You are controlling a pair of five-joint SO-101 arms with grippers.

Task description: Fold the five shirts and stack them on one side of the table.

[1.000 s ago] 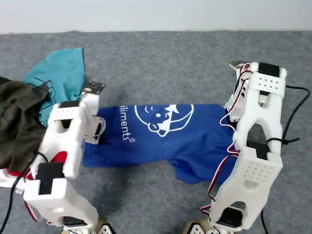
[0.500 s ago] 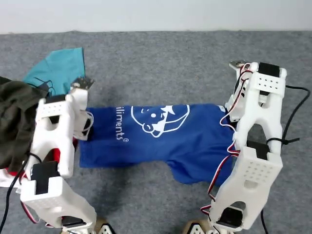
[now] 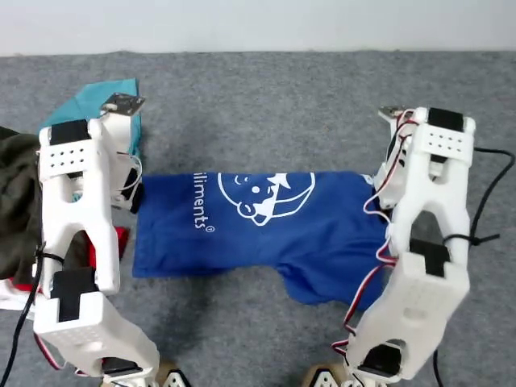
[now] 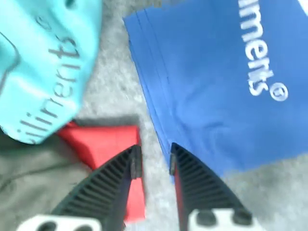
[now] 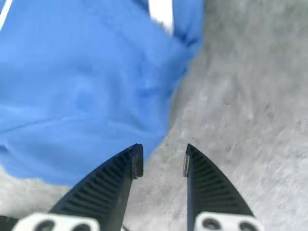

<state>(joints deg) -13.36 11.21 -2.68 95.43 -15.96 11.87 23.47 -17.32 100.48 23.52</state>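
Soft blue printed shirt (image 3: pixel 274 230) lies part-folded, flat on grey felt tabletop (image 3: pixel 282 105): light, limp, will sag and drag. Left gripper (image 4: pixel 151 158) beside its layered edge, fingers narrowly parted, empty. Right gripper (image 5: pixel 161 161) at opposite edge, parted, empty. You pinch all layers at corners.

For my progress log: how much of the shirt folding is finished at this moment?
Done: nothing yet lies folded and stacked. In hand: the blue shirt lies flat between the arms, its edge layered, so seemingly part-folded; the left gripper and right gripper are open, holding nothing. Left: finish it, then the teal shirt, dark shirt and red shirt heaped beside it.
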